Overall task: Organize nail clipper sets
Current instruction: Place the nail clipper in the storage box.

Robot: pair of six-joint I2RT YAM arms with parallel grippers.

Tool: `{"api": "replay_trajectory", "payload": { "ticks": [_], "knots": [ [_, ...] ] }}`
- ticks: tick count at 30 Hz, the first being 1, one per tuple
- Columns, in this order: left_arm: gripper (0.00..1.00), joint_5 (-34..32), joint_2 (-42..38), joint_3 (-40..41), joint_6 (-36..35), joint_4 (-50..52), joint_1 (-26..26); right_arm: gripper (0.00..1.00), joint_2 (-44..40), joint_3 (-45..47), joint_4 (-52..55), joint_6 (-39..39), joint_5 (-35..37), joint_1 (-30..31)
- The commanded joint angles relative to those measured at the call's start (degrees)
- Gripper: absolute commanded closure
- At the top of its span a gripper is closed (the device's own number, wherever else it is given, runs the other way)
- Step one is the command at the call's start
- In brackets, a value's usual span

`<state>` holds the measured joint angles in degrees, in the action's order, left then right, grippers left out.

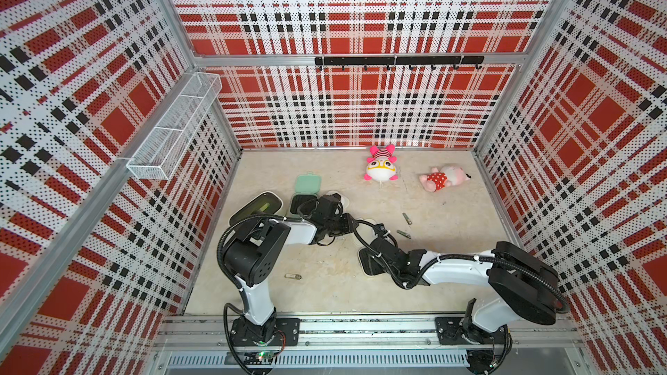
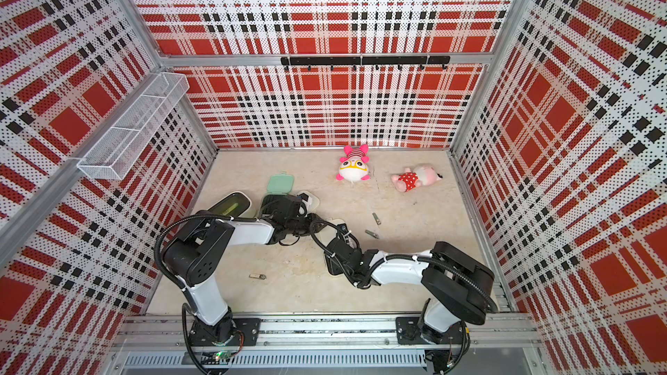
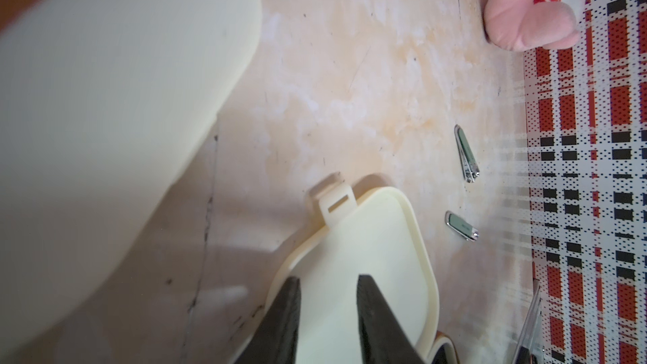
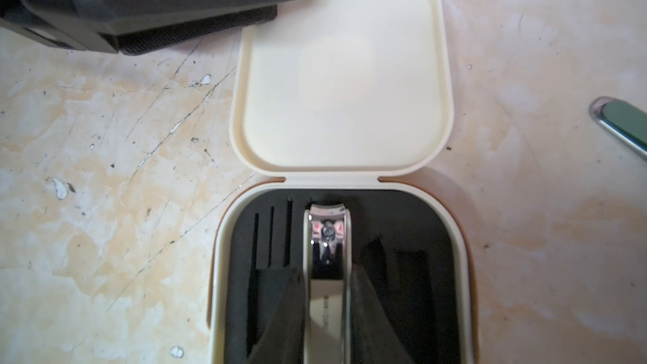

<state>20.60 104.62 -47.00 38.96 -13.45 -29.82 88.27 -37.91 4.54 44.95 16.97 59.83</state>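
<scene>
Near the middle of the surface, the cream case lies open, lid flat; its black insert holds one silver clipper in the centre recess, right fingers pinching it from both sides. Left fingers sit over a corner of that lid, narrowly spread, nothing between them; lid contact can't be told. Mint case lies open further back, contents not readable; loose clipper and second clipper lie on bare surface near the cream case, to its right.
</scene>
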Motion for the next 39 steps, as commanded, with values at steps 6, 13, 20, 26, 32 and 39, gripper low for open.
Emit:
{"api": "replay_trajectory", "payload": {
  "ticks": [6,13,20,26,32,39],
  "knots": [
    [0.66,-2.98,0.40,1.69,-0.14,3.48,0.07,0.85,1.86,2.03,6.43,3.90,-3.26,1.59],
    [0.67,-2.76,0.63,1.75,0.09,3.00,-0.06,0.84,3.25,1.70,5.44,3.26,-3.97,2.39],
    [0.67,-2.58,0.58,2.08,0.24,2.64,-0.06,0.83,5.79,1.07,5.65,3.62,-4.67,2.32],
    [0.67,-2.32,0.32,2.28,0.50,2.30,-0.21,0.80,6.51,1.18,6.53,5.29,-4.59,2.37],
    [0.67,-2.14,-0.38,2.27,0.60,2.28,-0.32,0.67,4.50,-0.94,8.50,4.41,-2.79,2.39],
    [0.67,-2.14,-0.47,2.07,0.92,2.28,-0.32,0.56,2.70,-3.78,11.40,3.70,-0.22,2.36]
  ]
}}
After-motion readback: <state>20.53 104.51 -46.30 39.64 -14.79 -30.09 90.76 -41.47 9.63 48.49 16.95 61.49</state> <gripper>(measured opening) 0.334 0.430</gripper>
